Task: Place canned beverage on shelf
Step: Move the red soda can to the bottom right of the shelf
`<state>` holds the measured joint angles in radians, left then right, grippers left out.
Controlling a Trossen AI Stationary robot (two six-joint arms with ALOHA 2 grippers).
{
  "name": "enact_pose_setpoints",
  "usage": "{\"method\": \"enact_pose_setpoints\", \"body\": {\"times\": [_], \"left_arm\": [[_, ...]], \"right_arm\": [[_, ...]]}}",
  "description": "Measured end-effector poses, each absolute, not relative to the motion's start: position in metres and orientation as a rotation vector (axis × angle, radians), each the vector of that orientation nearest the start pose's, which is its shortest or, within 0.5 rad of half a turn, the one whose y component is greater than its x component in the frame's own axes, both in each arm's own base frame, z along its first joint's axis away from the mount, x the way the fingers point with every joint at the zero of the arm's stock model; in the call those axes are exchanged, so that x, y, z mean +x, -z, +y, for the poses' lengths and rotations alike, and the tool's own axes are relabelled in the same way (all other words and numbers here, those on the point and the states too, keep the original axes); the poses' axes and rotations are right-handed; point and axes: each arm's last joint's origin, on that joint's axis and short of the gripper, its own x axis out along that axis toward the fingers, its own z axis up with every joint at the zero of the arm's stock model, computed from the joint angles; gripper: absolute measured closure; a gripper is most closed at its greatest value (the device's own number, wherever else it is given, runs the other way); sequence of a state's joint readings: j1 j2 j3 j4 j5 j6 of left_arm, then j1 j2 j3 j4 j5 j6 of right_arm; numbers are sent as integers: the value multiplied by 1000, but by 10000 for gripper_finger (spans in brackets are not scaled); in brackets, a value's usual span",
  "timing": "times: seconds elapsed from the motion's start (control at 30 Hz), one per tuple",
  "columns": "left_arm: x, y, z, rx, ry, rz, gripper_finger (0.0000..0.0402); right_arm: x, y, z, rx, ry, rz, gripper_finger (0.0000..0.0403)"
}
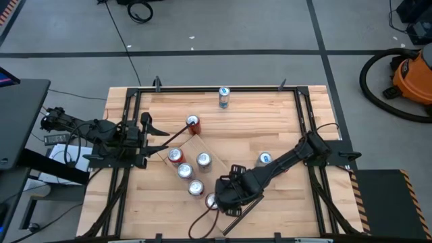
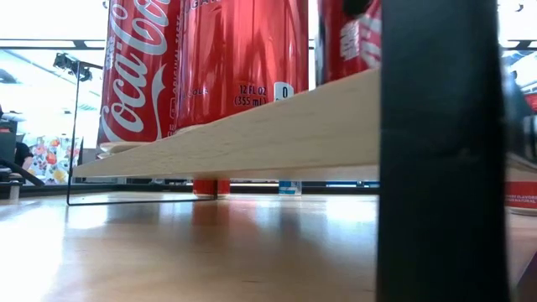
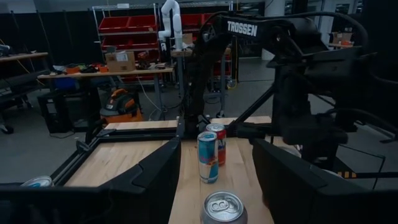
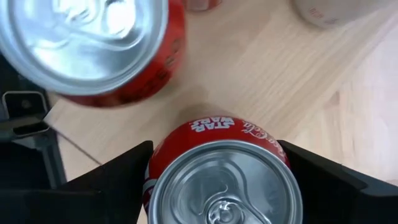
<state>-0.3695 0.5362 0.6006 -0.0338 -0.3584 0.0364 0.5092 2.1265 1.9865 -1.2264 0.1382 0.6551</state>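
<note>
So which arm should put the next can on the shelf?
The right one, probably. Its gripper already has a red can between its fingers, right beside the shelf. The left gripper holds nothing.

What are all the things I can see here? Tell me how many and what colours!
Table: one, pale wood with a black frame, in the middle of the floor.
Shelf: one, pale wood plank, lying slantwise on the table.
Shelf cans: five, red or silvery, bunched on the plank.
Held can: one, red, at the plank's near end.
Lone red can: one, just beyond the plank.
Far can: one, blue and white, at the table's far edge.
Side can: one, blue-topped, beside the right arm.
Vacuum: one, orange, on the floor.
Left claw: open, by the plank.
Right claw: gripping the held can.
</note>
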Motion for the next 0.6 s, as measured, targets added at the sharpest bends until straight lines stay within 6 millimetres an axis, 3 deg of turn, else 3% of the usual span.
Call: {"method": "enact_pose_setpoints", "body": {"times": [0.23,0.6], "left_arm": [[123,-317,-37,25,11,-29,191],[123,-317,-37,16,11,-29,191]], "right_arm": [[374,-258,212,124,126,1316,63],[377,-257,210,184,118,1344,11]]}}
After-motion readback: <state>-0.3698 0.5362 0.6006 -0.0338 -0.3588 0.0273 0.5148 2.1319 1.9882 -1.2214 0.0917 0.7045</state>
